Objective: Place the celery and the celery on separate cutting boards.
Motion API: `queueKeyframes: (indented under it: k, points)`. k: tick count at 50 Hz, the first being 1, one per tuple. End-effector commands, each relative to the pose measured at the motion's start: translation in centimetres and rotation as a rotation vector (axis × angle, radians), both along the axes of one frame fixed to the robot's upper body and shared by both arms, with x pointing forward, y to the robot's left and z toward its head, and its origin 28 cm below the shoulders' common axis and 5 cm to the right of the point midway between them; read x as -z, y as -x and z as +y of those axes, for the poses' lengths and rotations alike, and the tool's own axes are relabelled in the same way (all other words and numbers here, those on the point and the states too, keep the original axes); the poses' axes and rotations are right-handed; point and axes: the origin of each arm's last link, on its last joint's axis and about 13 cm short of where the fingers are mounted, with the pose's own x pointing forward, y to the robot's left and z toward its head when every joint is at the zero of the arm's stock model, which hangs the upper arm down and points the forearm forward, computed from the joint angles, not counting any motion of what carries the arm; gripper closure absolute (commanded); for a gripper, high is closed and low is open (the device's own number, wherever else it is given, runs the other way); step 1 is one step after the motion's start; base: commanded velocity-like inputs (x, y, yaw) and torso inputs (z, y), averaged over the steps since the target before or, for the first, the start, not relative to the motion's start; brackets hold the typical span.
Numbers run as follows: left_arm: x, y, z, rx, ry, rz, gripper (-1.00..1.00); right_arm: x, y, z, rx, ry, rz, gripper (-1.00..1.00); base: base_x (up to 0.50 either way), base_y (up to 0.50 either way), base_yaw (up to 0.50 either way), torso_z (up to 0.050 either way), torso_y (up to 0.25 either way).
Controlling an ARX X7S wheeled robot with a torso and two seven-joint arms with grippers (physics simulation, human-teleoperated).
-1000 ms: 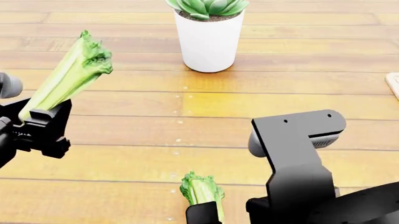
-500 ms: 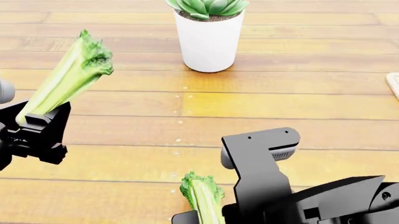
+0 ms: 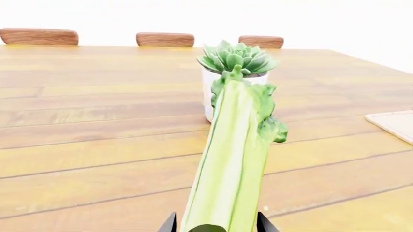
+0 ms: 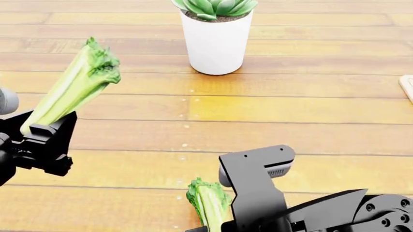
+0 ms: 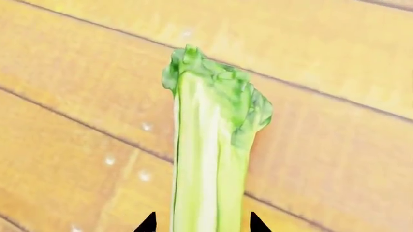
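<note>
One celery (image 4: 74, 84) hangs in the air at the left, leafy top up and tilted right, with my left gripper (image 4: 45, 128) shut on its base. The left wrist view shows this celery (image 3: 232, 159) running out from between the jaws of the left gripper (image 3: 215, 227). The other celery (image 4: 208, 200) lies on the wooden table at the near edge, leaves pointing away. My right gripper (image 5: 201, 224) straddles the base end of this celery (image 5: 210, 159), open, with a gap on each side. A pale cutting board (image 4: 407, 87) shows only as a corner at the far right. The other cutting board is out of view.
A white pot (image 4: 216, 43) with a spiky succulent (image 3: 235, 57) stands at the back middle of the table (image 4: 129, 164). The same cutting board corner (image 3: 393, 125) appears in the left wrist view. Chair backs (image 3: 38, 36) line the table's far side.
My right arm has swung left and down toward the lying celery, which has stayed put. The left gripper has moved its celery slightly.
</note>
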Motion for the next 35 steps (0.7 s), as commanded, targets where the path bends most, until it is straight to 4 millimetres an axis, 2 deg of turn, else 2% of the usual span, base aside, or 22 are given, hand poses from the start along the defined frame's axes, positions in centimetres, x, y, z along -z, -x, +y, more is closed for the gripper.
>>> queueKeyframes:
  k: [1, 8, 14, 17, 26, 31, 35]
  points:
    - [-0.1, 0.1, -0.1, 0.0, 0.008, -0.008, 1.0, -0.2, -0.1, 0.0, 0.007, 0.004, -0.027, 1.0, 0.0, 0.0, 0.0, 0.0, 0.0]
    - [-0.3, 0.0, -0.4, 0.003, 0.006, -0.011, 1.0, -1.2, 0.0, 0.0, 0.004, 0.01, -0.082, 1.0, 0.0, 0.0, 0.0, 0.0, 0.001]
    - [-0.7, -0.1, -0.2, -0.005, 0.004, -0.018, 1.0, -3.9, -0.7, -1.0, 0.051, 0.009, -0.18, 1.0, 0.0, 0.0, 0.0, 0.0, 0.0]
    - [-1.1, -0.1, 0.0, -0.011, 0.007, -0.028, 1.0, -4.4, -0.9, -1.4, 0.063, 0.017, -0.191, 1.0, 0.0, 0.0, 0.0, 0.0, 0.0]
    - [-1.2, 0.3, 0.5, -0.038, -0.001, -0.029, 1.0, -5.3, -2.4, -4.7, 0.177, 0.097, -0.291, 1.0, 0.0, 0.0, 0.0, 0.0, 0.001]
    - [-1.0, 0.4, 0.7, -0.057, 0.001, -0.036, 1.0, -5.0, -2.6, -6.2, 0.232, 0.139, -0.313, 1.0, 0.0, 0.0, 0.0, 0.0, 0.0]
    - [-1.3, 0.7, 1.1, -0.064, -0.005, -0.033, 1.0, -5.0, -3.9, -7.6, 0.268, 0.183, -0.343, 1.0, 0.0, 0.0, 0.0, 0.0, 0.003]
